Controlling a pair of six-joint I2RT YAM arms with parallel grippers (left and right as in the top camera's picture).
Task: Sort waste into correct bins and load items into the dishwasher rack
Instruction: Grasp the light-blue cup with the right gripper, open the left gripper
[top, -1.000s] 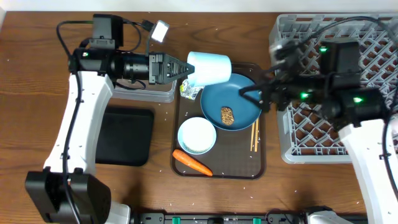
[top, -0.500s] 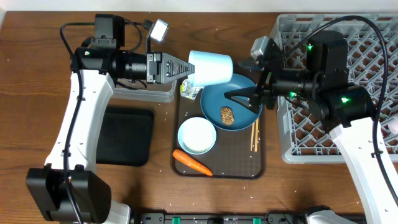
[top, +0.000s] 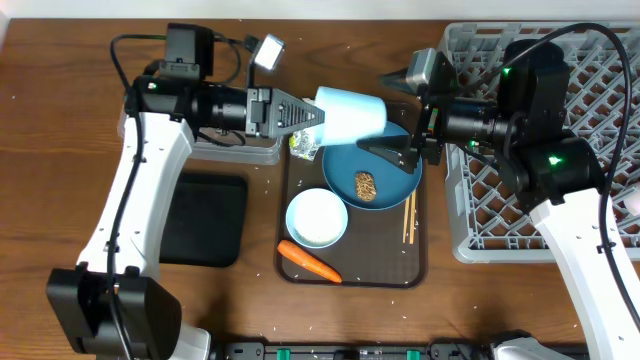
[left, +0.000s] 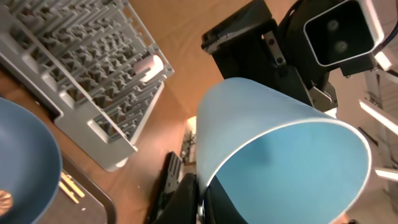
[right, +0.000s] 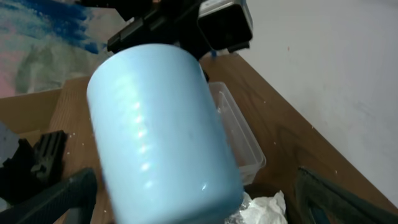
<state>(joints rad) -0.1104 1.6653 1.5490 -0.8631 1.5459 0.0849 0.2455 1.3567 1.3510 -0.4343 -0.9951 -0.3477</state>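
My left gripper (top: 312, 116) is shut on the rim of a pale-blue cup (top: 352, 113), held on its side above the back of the brown serving tray (top: 350, 276). In the left wrist view the jaws (left: 202, 200) pinch the rim of the cup (left: 280, 149). My right gripper (top: 395, 112) is open, one finger on each side of the cup's base; in its own view the cup (right: 161, 124) fills the gap. On the tray lie a dark-blue plate (top: 388, 168) with a brown lump (top: 365, 186), a white bowl (top: 317, 217), a carrot (top: 310, 262), chopsticks (top: 408, 215) and a wrapper (top: 303, 147).
The grey rack (top: 520, 225) stands at the right, under my right arm; a small cup (left: 149, 65) sits in it. The clear tub (top: 240, 152) is left of the tray under my left arm, with the black tray (top: 200, 220) in front of it. Rice grains dot the table.
My left gripper has carried the cup to the right. My right gripper has moved left and up, and its open fingers now flank the cup's base.
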